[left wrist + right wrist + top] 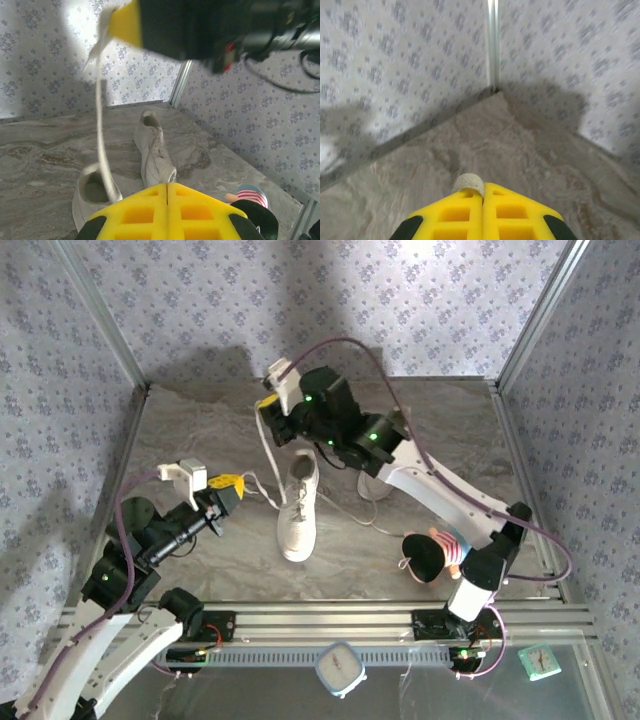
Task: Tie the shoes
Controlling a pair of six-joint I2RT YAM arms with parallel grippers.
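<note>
Shoes [298, 508] lie on the grey counter [190, 430], one near the middle with its toe toward the arms, the other [372, 487] just beside it and half hidden under the right arm. The right fingers [515, 215], raised near the back wall, pinch the end of a white lace [469, 182] that runs down toward the middle shoe. The left fingers [140, 215] are pressed together (whether they grip a lace I cannot tell), hovering left of that shoe. A plush toy [435, 553] sits near the right arm's base.
</note>
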